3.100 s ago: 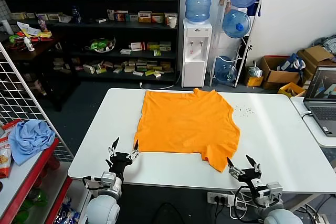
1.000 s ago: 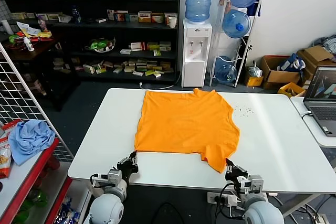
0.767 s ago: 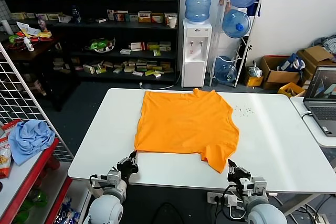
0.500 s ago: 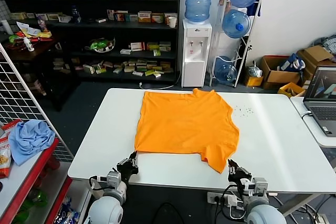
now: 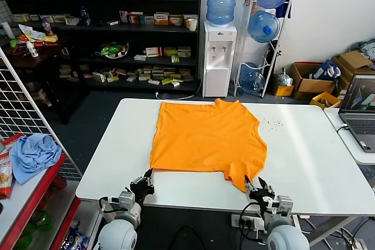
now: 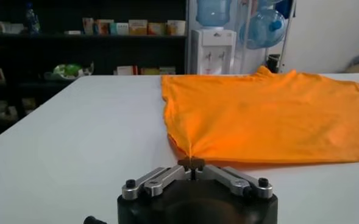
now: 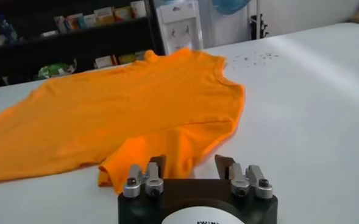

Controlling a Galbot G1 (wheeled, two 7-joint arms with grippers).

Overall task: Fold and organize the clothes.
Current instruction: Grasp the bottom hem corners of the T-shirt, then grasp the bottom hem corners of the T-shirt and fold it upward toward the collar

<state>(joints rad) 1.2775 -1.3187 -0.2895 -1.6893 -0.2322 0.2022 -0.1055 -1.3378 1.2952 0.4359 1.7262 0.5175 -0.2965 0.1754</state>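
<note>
Light blue cloth (image 5: 32, 153) sits off on the red shelf (image 5: 29, 194) far left, well apart from the work. Left tool (image 5: 145, 180) at the near desk (image 5: 316, 156) edge, jaws together and clamped on the near-left hem corner of the orange T-shirt (image 5: 205, 139); left wrist view shows fabric puckering into the pinch (image 6: 192, 162). T-shirt lies flat mid-desk, collar toward the right, plain side up, near-right corner drooping toward the edge. Right tool (image 5: 256, 187) just beside that corner, jaws apart, nothing held; right wrist view shows fingers (image 7: 156, 165) straddling the fabric tip (image 7: 167, 152). Laptop (image 5: 358, 112) on the side desk far right.
</note>
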